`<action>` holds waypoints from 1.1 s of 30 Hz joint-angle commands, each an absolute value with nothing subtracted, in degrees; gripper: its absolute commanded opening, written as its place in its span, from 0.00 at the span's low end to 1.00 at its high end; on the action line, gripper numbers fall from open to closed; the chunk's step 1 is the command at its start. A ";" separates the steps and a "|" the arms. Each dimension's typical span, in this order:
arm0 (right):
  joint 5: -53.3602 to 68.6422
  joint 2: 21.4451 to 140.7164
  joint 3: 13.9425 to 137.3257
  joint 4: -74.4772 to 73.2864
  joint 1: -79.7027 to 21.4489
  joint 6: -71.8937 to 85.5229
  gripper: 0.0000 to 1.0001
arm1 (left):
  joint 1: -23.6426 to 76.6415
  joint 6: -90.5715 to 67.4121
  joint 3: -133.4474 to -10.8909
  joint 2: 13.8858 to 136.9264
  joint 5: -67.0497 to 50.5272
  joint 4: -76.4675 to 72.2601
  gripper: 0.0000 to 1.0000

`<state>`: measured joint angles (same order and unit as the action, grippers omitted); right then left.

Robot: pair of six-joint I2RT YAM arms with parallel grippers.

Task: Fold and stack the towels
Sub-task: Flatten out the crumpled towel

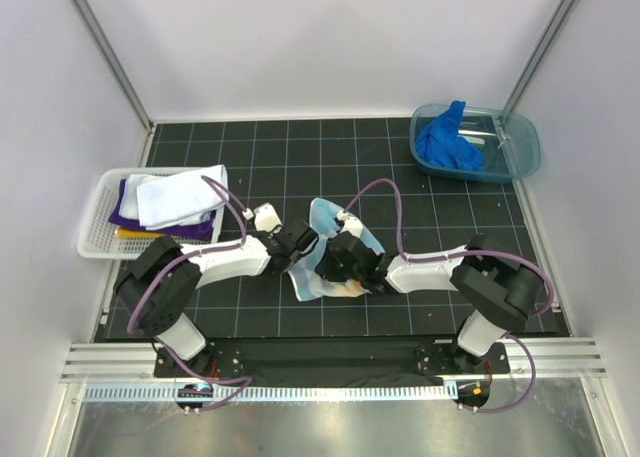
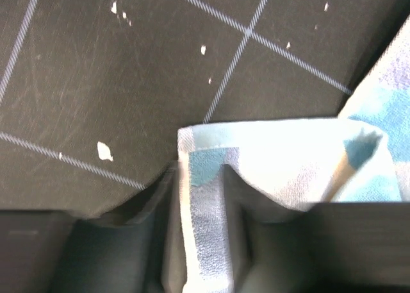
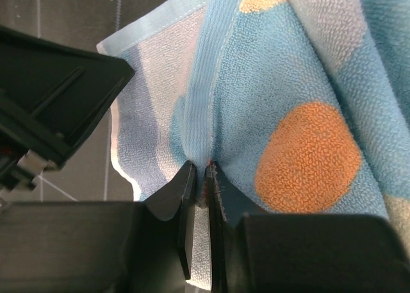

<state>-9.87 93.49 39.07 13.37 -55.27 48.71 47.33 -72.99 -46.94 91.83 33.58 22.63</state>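
A light blue towel with orange spots (image 1: pixel 312 282) lies crumpled on the black mat between both arms. My right gripper (image 1: pixel 347 264) (image 3: pixel 200 167) is shut on this spotted towel (image 3: pixel 307 152), pinching a raised fold of its hem. My left gripper (image 1: pixel 300 245) (image 2: pixel 200 177) stands partly open at the towel's left side, with a flat strip of the towel's corner (image 2: pixel 282 158) lying between its fingers. A white towel (image 1: pixel 175 197) tops a purple one (image 1: pixel 125 213) and a yellow one (image 1: pixel 136 233) in the basket. A bright blue towel (image 1: pixel 447 142) hangs in the tub.
The white mesh basket (image 1: pixel 98 239) stands at the left edge of the mat. The translucent teal tub (image 1: pixel 522 149) sits at the back right. White walls with metal posts close in the mat on three sides.
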 commanded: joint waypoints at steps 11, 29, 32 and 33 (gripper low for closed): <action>-7.91 90.97 38.50 18.11 -54.23 51.77 0.17 | 43.86 -68.12 -45.70 95.36 30.32 24.87 0.00; -8.97 87.62 37.35 14.85 -52.38 49.75 0.20 | 43.15 -55.20 -47.29 89.30 31.91 21.62 0.00; -10.36 86.93 37.53 13.19 -52.29 48.87 0.12 | 43.15 -52.05 -46.76 87.90 30.94 20.40 0.00; -11.07 85.53 37.79 10.83 -52.29 48.35 0.10 | 43.15 -50.90 -46.41 87.37 30.68 18.91 0.00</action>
